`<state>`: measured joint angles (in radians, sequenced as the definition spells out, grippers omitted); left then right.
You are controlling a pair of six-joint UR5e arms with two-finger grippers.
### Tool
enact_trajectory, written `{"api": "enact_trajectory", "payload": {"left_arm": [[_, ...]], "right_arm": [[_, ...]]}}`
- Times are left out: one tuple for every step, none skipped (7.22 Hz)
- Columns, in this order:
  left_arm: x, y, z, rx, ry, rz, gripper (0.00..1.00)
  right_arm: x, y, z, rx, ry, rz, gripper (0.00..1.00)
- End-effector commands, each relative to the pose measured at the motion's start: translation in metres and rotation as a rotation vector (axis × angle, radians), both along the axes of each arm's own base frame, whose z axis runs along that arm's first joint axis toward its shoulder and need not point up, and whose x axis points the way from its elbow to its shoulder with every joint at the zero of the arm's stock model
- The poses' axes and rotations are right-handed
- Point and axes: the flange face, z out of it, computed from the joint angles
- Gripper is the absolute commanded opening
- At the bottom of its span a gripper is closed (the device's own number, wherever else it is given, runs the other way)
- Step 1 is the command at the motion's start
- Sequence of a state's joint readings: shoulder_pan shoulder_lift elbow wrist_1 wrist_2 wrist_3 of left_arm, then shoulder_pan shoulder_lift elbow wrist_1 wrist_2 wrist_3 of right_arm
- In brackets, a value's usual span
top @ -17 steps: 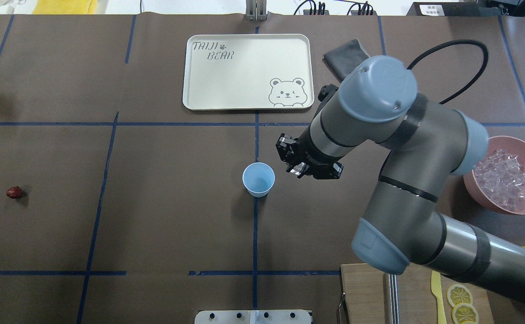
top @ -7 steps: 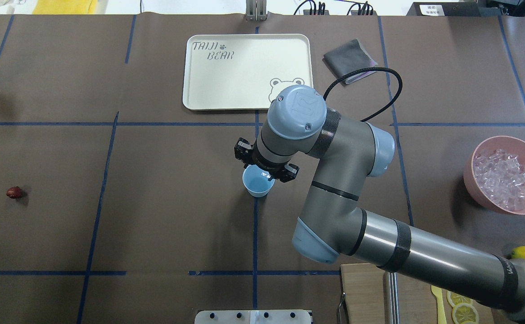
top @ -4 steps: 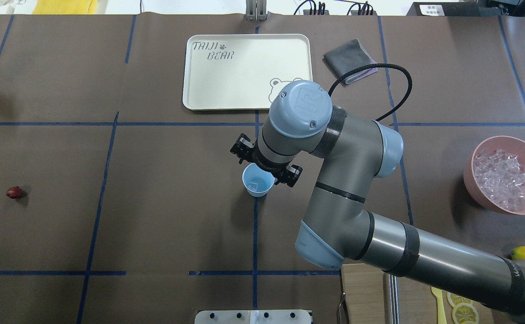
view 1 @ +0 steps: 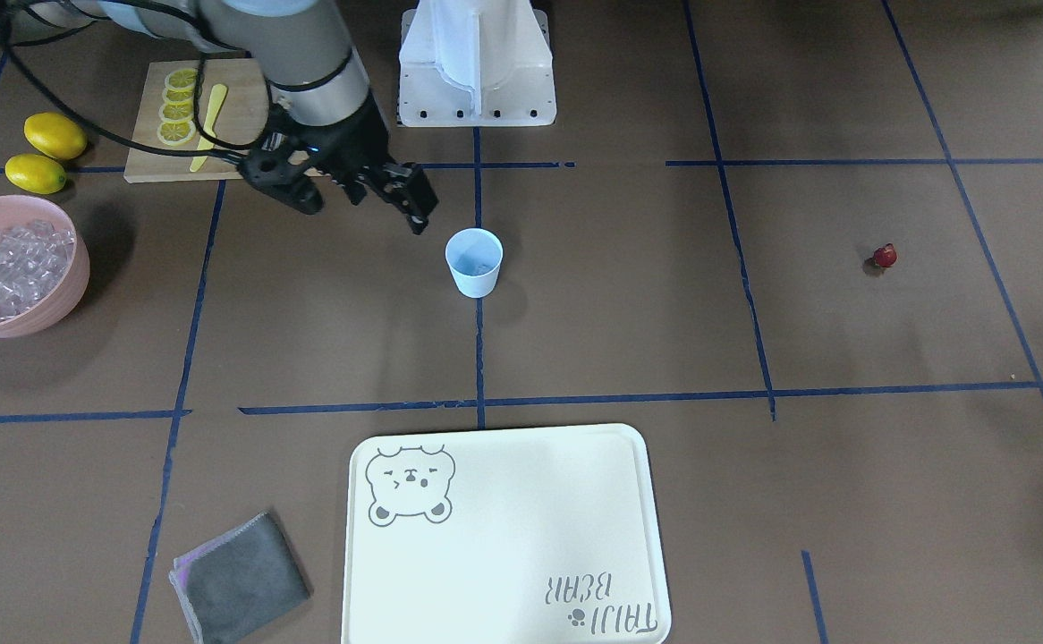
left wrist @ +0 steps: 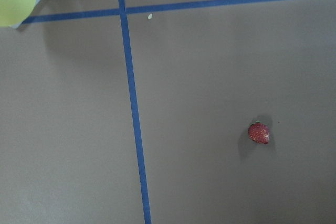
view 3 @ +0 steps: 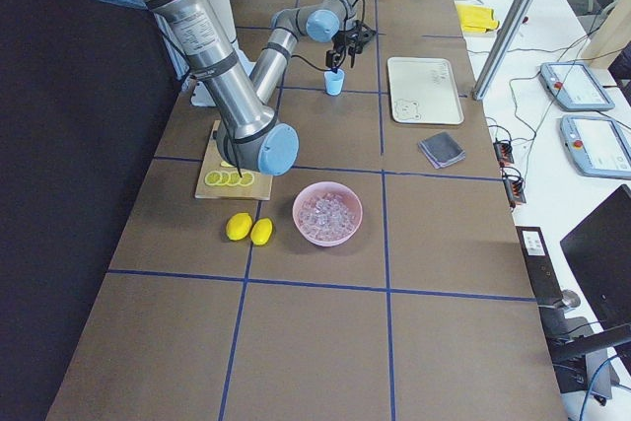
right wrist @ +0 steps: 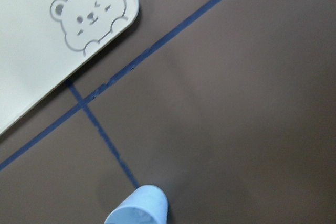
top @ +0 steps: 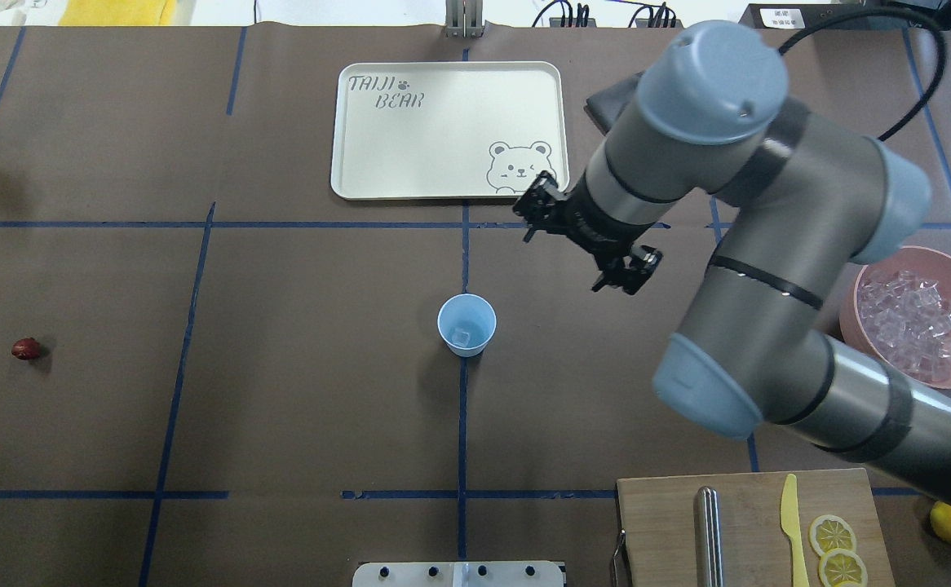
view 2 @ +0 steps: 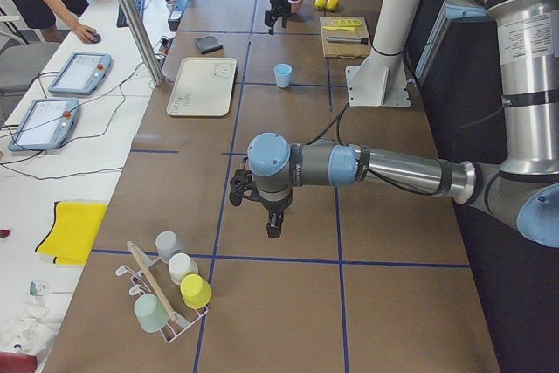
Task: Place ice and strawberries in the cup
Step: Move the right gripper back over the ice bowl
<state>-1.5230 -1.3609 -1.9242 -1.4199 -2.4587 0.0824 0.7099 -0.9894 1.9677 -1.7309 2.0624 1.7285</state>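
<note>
My right gripper point(top: 583, 243) has lifted off the cup point(top: 466, 351) since a moment ago and swung away toward the bear corner of the tray point(top: 443, 139). It now hangs above the table with its fingers spread wide and nothing between them.

Going from the left of my overhead view, the strawberry point(top: 26, 349) lies alone on the brown table cover, well apart from the cup. The left wrist camera looks straight down on it, well away from the blue tape line. I see the left gripper point(view 2: 273, 230) mainly in the side view from the table's end, hanging from the near arm above the table. From there I cannot tell whether its fingers are apart or together.

In the middle, the pale blue cup stands upright on a blue tape line. One clear ice cube point(top: 462, 335) sits at its bottom. Beyond it lies the cream tray, which carries nothing. The right gripper hovers between the tray's near corner and the cup, off to the cup's right and not touching it.

At the right edge sits the pink bowl point(top: 853, 330), piled with ice cubes point(top: 912, 322). Nearer the robot is a wooden cutting board point(top: 663, 522) with a yellow knife point(top: 789, 522) and lemon slices point(top: 834, 550) on it.
</note>
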Motion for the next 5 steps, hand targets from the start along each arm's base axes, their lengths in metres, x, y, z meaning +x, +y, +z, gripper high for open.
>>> {"api": "enact_trajectory", "payload": {"left_arm": [[0.002, 0.004, -0.001, -0.004, 0.020, 0.000, 1.00], [0.002, 0.004, -0.004, 0.004, 0.020, 0.001, 1.00], [0.002, 0.004, -0.004, 0.004, 0.020, 0.001, 1.00], [0.002, 0.004, -0.004, 0.004, 0.020, 0.001, 1.00], [0.002, 0.004, -0.004, 0.005, 0.020, 0.001, 1.00]], "right_arm": [[0.061, -0.017, 0.067, 0.058, 0.086, -0.026, 0.98], [0.088, -0.016, 0.095, 0.095, 0.100, -0.095, 0.97], [0.126, -0.006, 0.129, 0.136, 0.125, -0.146, 0.96], [0.163, 0.001, 0.159, 0.189, 0.153, -0.201, 0.96], [0.195, 0.004, 0.192, 0.237, 0.165, -0.284, 0.96]]}}
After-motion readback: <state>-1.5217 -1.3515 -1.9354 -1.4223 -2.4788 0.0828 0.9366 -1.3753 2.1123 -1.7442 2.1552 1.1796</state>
